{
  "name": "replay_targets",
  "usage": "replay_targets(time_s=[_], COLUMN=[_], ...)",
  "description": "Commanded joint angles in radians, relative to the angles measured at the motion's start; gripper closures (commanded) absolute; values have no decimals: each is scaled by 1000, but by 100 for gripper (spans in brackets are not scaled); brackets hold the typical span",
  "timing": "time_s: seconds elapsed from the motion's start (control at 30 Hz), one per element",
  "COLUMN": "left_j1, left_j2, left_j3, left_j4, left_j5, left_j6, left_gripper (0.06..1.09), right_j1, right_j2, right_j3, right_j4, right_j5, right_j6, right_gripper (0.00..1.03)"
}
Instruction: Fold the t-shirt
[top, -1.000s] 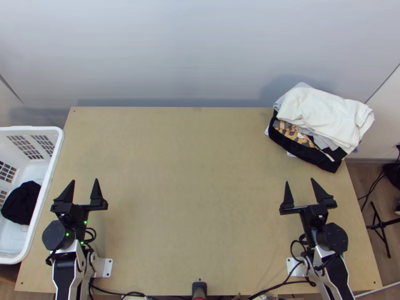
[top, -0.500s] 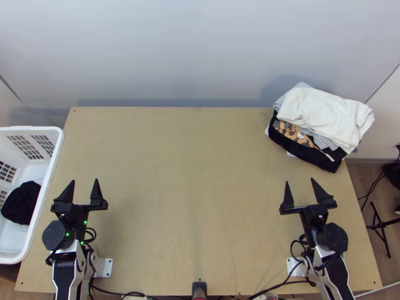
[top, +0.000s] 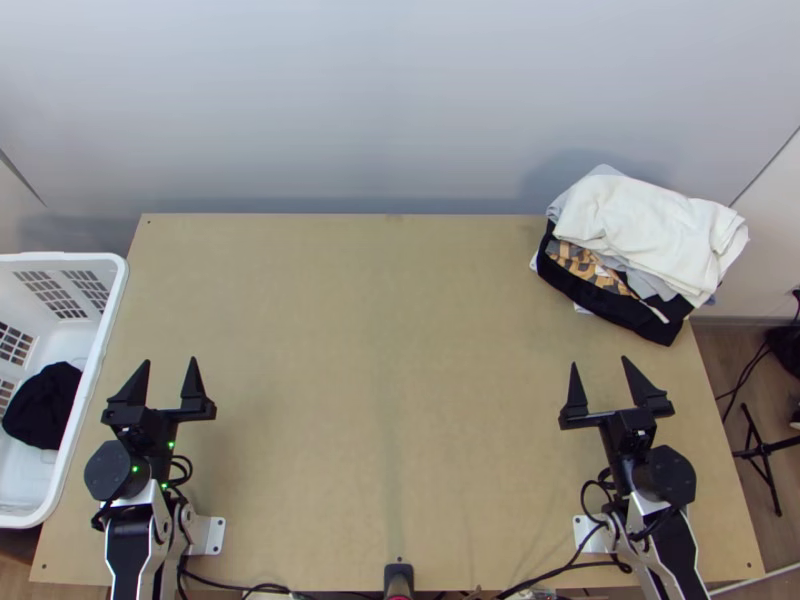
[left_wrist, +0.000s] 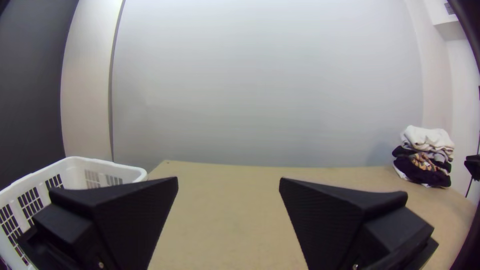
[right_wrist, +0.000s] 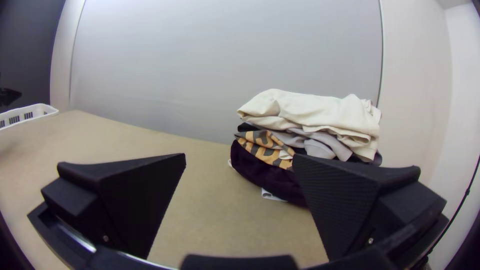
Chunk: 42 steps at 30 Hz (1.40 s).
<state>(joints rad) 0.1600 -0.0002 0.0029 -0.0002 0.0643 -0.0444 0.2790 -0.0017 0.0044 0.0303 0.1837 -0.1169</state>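
The left hand (top: 169, 360) has a white basket (top: 105, 330) just beside it, on its outer side, with slotted walls and a smooth rim. Inside the basket lies black cloth (top: 42, 405), bunched up; I cannot tell whether that is the t-shirt. The left hand itself is spread wide, its two flat fingers (left_wrist: 135, 215) well apart and nothing pinched between them. It points away from its base towards the far side, over the wooden worktop (top: 380, 400).

Next along, well apart from the left hand, comes the right hand (top: 600, 362). It is spread wide as well, its fingers (right_wrist: 142, 205) apart with nothing held, and it too points towards the far side.

Beyond the right hand and apart from it, over by the far corner on its outer side, sits a pile of folded clothes. A cream-white piece (top: 640, 225) lies on top, with light grey cloth (right_wrist: 320, 149) under it, then an orange-and-grey patterned piece (right_wrist: 262, 150), and dark cloth (right_wrist: 265, 175) lower down. Whether the t-shirt is among them I cannot tell
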Motion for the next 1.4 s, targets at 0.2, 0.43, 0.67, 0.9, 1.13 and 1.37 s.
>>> replay_targets(time_s=[0.2, 0.43, 0.67, 0.9, 1.13, 1.37], left_j1=[-4, 16, 113, 417, 694, 794], left_j2=[-1, 103, 555, 987, 1439, 1853], left_j3=[46, 388, 956, 1335, 1557, 1772], left_j4=[147, 51, -337, -633, -748, -848], left_j5=[-18, -29, -37, -23, 77, 81], left_j6=[31, 34, -52, -72, -26, 38], left_gripper=[11, 11, 11, 11, 11, 11], right_j1=[0, 0, 0, 0, 0, 0], right_j2=[0, 0, 0, 0, 0, 0], right_j3=[-1, 0, 0, 0, 0, 0], right_j4=[0, -1, -1, 0, -1, 0], right_j5=[0, 0, 0, 0, 0, 0], right_j6=[0, 0, 0, 0, 0, 0], right_gripper=[3, 4, 3, 4, 4, 4])
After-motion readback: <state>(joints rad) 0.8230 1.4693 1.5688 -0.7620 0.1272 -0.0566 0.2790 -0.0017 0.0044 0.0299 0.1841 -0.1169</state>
